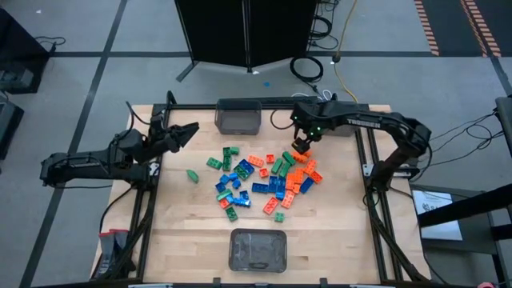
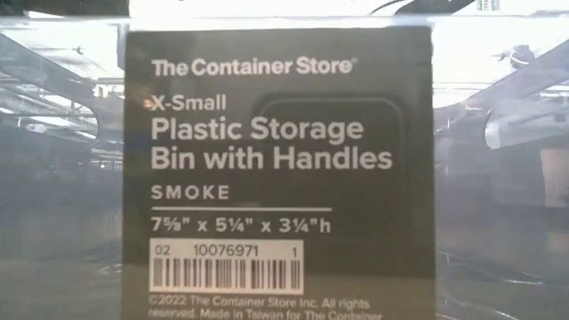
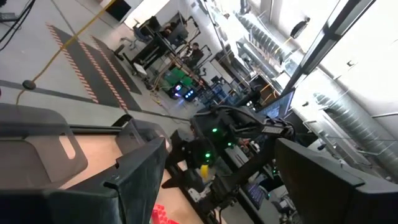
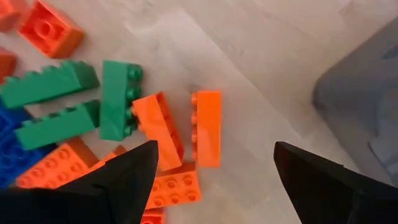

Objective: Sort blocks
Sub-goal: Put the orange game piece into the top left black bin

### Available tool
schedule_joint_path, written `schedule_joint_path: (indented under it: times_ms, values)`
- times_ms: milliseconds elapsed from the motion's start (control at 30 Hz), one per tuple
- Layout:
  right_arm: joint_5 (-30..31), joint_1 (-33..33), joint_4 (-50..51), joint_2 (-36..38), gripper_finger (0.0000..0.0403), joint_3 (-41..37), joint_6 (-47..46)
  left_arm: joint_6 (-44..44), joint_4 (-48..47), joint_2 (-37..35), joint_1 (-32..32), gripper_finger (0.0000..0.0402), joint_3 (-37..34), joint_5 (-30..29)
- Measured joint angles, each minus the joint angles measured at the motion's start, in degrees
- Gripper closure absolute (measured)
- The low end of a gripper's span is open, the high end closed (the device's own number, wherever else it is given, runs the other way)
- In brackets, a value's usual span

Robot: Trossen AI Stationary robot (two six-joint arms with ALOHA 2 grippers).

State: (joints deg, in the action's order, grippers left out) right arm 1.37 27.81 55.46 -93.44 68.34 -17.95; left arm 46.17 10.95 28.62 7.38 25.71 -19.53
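Note:
The blocks (image 1: 264, 180) lie in a loose pile of orange, green and blue bricks on the middle of the wooden table. One green block (image 1: 192, 175) lies apart to the pile's left. My right gripper (image 1: 302, 146) hangs open over the pile's far right part. In the right wrist view its fingers (image 4: 214, 180) stand wide apart above two orange blocks (image 4: 206, 127) lying side by side, with green blocks (image 4: 115, 99) beside them. My left gripper (image 1: 188, 132) is open and raised off the table at the far left, touching nothing.
A grey bin (image 1: 238, 117) stands at the table's far edge, close to my right gripper and also in its wrist view (image 4: 360, 106). A second grey bin (image 1: 258, 250) stands at the near edge, and its label (image 2: 276, 169) fills the low view. Bare wood lies left and right of the pile.

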Motion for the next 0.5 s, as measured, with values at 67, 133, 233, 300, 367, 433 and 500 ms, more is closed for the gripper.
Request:
schedule_joint_path:
  times_ms: [67, 133, 233, 300, 367, 433, 500]
  values:
    - [0.0, 0.0, 0.0, -1.8, 0.0085, 0.0, 1.0, 0.0, -0.1, 0.0, 0.0, 0.0100, 0.0, 0.0]
    - [0.0, 0.0, -0.4, -3.8, 0.0085, 0.0, 2.0, 0.0, -0.2, 0.0, 0.0, 0.0100, 0.0, 0.0]
    - [0.0, 0.0, -2.1, -6.3, 0.0085, 0.0, 2.8, 0.0, -1.2, 0.0, 0.0, 0.0100, 0.0, 0.0]
    - [0.2, 0.0, -2.9, -7.8, 0.0085, 0.0, 3.2, 0.0, -1.5, 0.0, 0.0, 0.0100, 0.0, 0.0]
    - [0.2, 0.3, -3.7, -9.2, 0.0086, 0.0, 3.7, 0.0, -1.5, 0.1, 0.0, 0.0100, 0.0, 0.0]
    - [0.3, 0.6, -4.1, -10.5, 0.0090, 0.0, 3.7, 0.0, -1.5, 0.1, 0.0, 0.0100, 0.0, -0.1]
    - [0.3, 1.1, -4.1, -11.7, 0.0102, 0.0, 3.9, 0.0, -1.6, 0.1, 0.0, 0.0100, 0.0, -0.1]
